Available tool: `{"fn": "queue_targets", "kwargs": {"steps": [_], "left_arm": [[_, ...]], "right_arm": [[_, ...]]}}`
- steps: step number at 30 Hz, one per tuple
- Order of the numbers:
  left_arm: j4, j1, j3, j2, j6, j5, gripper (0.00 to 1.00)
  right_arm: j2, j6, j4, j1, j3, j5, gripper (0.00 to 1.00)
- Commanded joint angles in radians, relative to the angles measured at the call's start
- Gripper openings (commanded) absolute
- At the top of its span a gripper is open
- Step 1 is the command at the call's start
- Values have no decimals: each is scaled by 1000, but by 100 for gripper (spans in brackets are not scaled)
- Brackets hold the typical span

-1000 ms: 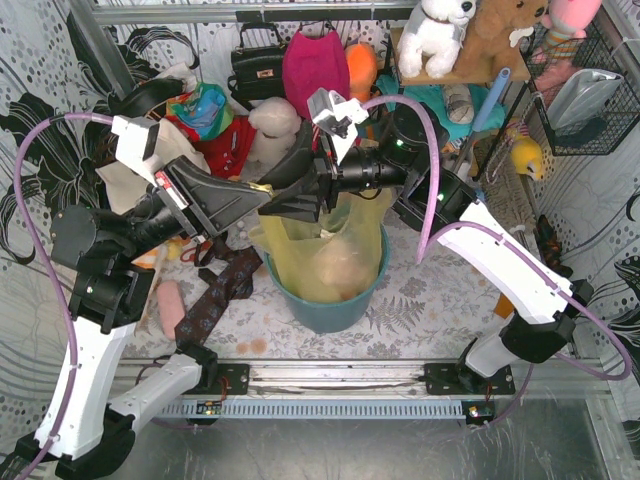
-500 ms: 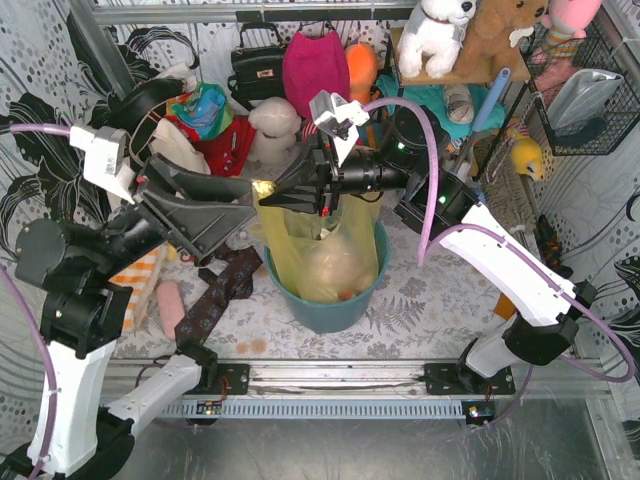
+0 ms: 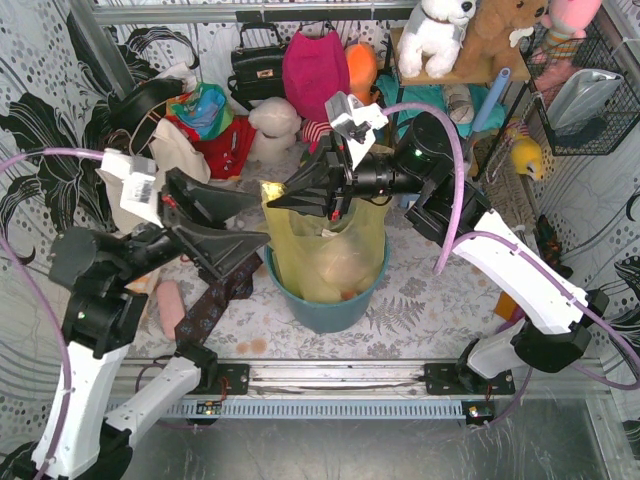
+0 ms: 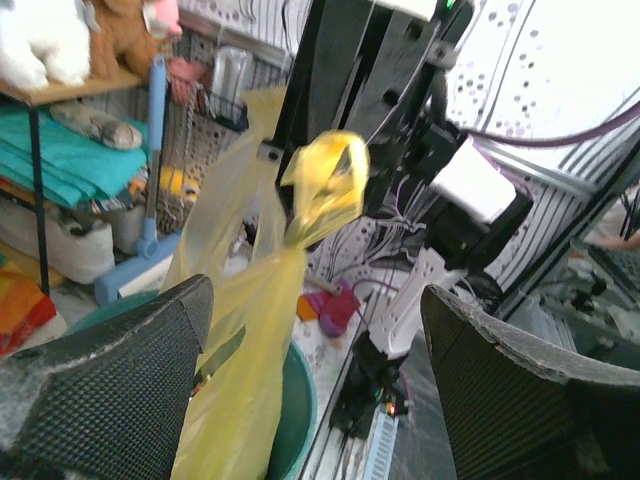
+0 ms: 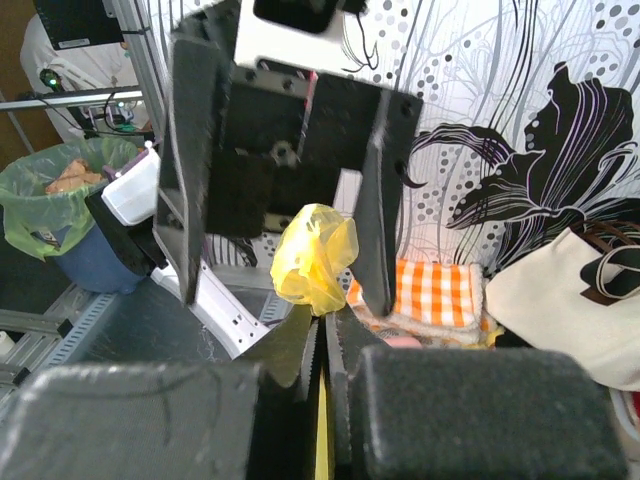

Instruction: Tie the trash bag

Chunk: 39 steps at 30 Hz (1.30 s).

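The trash bag (image 3: pixel 325 250), thin yellow plastic, stands in the teal bin (image 3: pixel 330 305) with its top gathered into a small tuft (image 3: pixel 272 190). My right gripper (image 3: pixel 280 197) is shut on the neck just below that tuft, and the yellow tuft (image 5: pixel 312 255) sticks out past the closed tips of the right gripper (image 5: pixel 325 325). My left gripper (image 3: pixel 262 220) is open wide at the bag's left side, holding nothing. In the left wrist view the bag (image 4: pixel 250 330) hangs between the spread fingers (image 4: pixel 110 370) of the left gripper (image 4: pixel 315 295), nearer the left one.
A white tote bag (image 3: pixel 165 150), an orange checked cloth (image 5: pixel 440 290), a dark patterned cloth (image 3: pixel 215 300) and a pink item (image 3: pixel 170 305) lie left of the bin. Handbags (image 3: pixel 258 65) and plush toys (image 3: pixel 435 30) crowd the back. A wire basket (image 3: pixel 590 90) hangs at the right.
My left gripper has opened and let go of the bag's top. My right gripper has shut on the gathered neck and now holds it up.
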Motion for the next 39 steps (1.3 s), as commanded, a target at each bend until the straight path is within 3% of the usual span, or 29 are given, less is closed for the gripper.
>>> {"fn": "queue_targets", "kwargs": {"steps": [1, 8, 23, 28, 30, 33, 39], "left_arm": [[209, 2, -102, 8, -3, 127, 94], [588, 3, -262, 40, -204, 268, 92], [1054, -3, -355, 157, -409, 316, 92], [1137, -27, -349, 207, -458, 320, 90], [1154, -41, -349, 218, -465, 325, 84], [1164, -63, -365, 226, -466, 327, 64], [1162, -77, -436, 202, -465, 322, 39]], "right_arm": [[-30, 36, 77, 4, -16, -2, 1], [-26, 53, 95, 4, -22, -2, 2], [-16, 84, 115, 4, -24, -20, 2], [-19, 83, 119, 3, -26, -20, 2], [-20, 81, 120, 4, -26, -20, 2], [-23, 73, 119, 4, -28, -10, 2], [-36, 50, 101, 4, -30, 22, 0]]}}
